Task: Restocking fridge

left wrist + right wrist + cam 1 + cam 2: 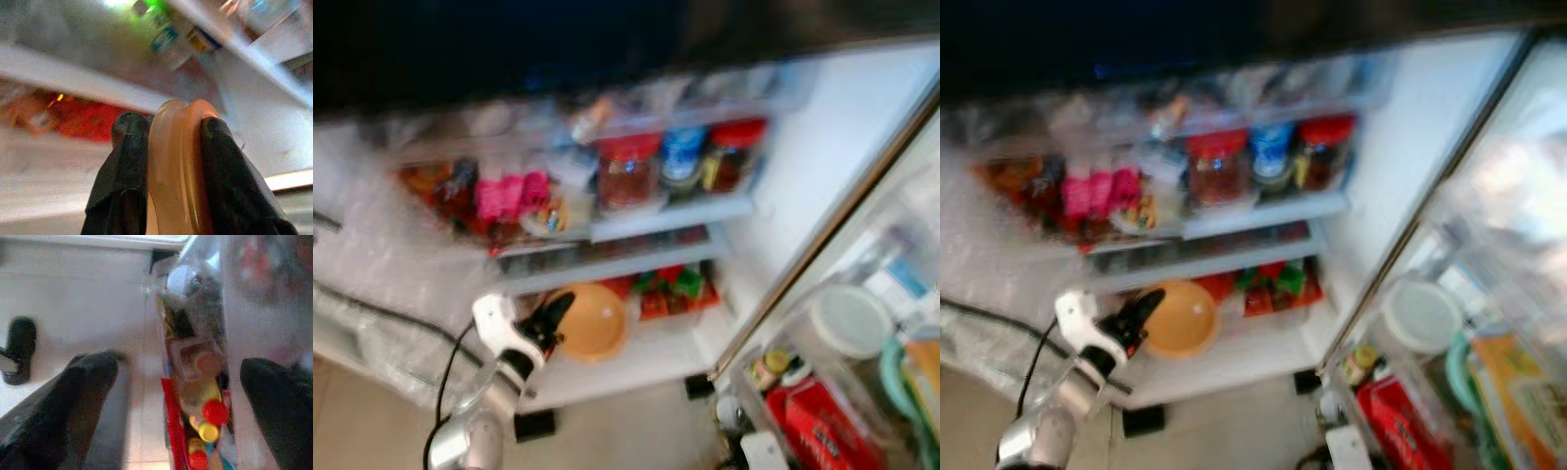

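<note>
The fridge stands open before me, its shelves (656, 217) packed with jars and packets. My left gripper (551, 318) is shut on the rim of an orange bowl (590, 319), which is held up in front of the lower shelves (636, 357). In the left wrist view the two black fingers (124, 181) pinch the bowl's doubled orange rim (178, 161). Seen from the right wrist, my right gripper (183, 396) hangs open over the floor beside the door bins, with a wide gap between its fingers (73, 396).
Red-lidded jars (628, 171) and a blue-lidded one (681, 152) stand on the upper shelf, pink packets (509, 196) to their left. The open door (862, 323) at right holds a white lid (847, 318), a red carton (827, 421) and bottles. Black cables (401, 318) cross the left side.
</note>
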### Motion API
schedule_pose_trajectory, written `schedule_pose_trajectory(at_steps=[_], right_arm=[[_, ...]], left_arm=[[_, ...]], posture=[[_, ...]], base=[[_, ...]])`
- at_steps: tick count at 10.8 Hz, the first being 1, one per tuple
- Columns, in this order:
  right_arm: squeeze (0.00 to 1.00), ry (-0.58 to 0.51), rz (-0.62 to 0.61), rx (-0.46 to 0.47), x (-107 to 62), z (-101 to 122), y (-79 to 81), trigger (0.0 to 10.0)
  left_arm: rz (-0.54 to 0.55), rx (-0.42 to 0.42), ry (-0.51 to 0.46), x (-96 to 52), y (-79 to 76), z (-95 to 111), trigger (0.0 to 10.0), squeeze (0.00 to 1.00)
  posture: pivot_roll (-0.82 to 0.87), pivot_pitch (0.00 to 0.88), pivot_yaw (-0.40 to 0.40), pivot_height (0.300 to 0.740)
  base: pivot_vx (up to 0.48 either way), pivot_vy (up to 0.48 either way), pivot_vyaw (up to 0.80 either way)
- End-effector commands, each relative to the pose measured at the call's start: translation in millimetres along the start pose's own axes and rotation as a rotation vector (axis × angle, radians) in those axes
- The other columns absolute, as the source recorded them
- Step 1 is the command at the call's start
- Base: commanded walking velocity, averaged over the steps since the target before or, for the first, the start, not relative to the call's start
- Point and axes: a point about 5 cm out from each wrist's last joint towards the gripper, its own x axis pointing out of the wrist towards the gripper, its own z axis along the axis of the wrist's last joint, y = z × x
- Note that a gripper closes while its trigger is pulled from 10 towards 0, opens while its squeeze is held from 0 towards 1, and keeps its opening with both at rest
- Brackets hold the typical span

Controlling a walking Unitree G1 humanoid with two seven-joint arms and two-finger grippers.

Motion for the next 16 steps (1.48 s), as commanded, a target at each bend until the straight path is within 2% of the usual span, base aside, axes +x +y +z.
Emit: schedule_pose_trajectory(at_steps=[1,6,8,12,16], right_arm=[[0.00,0.064,-0.036,-0.003,-4.8,-19,-11.3,10.0],[0.00,0.034,-0.026,0.017,-3.1,-12,-6.4,10.0],[0.00,0.023,-0.012,0.025,-2.1,-8,-0.1,10.0],[0.00,0.032,-0.010,0.024,-3.8,-14,-2.9,10.0],[0.00,0.056,-0.025,0.019,-3.7,-16,-4.3,10.0]], left_arm=[[-0.032,-0.024,0.011,0.9,-6.9,-6,10.0,0.00],[-0.059,-0.046,0.023,-1.1,-8.9,-10,10.0,0.00],[-0.019,-0.150,-0.020,-2.0,-0.7,-10,10.0,0.00],[0.002,-0.189,-0.049,1.9,3.9,-9,10.0,0.00],[-0.001,-0.187,-0.046,3.6,4.8,-10,10.0,0.00]], posture=[[0.05,0.157,-0.011,0.740],[0.05,0.158,-0.010,0.740],[0.04,0.164,-0.009,0.740],[0.04,0.166,-0.012,0.740],[0.04,0.154,-0.012,0.735]], base=[[0.255,0.000,0.00],[0.000,0.000,0.00],[0.000,0.000,0.00],[0.000,0.000,0.00],[0.000,0.000,0.00]])
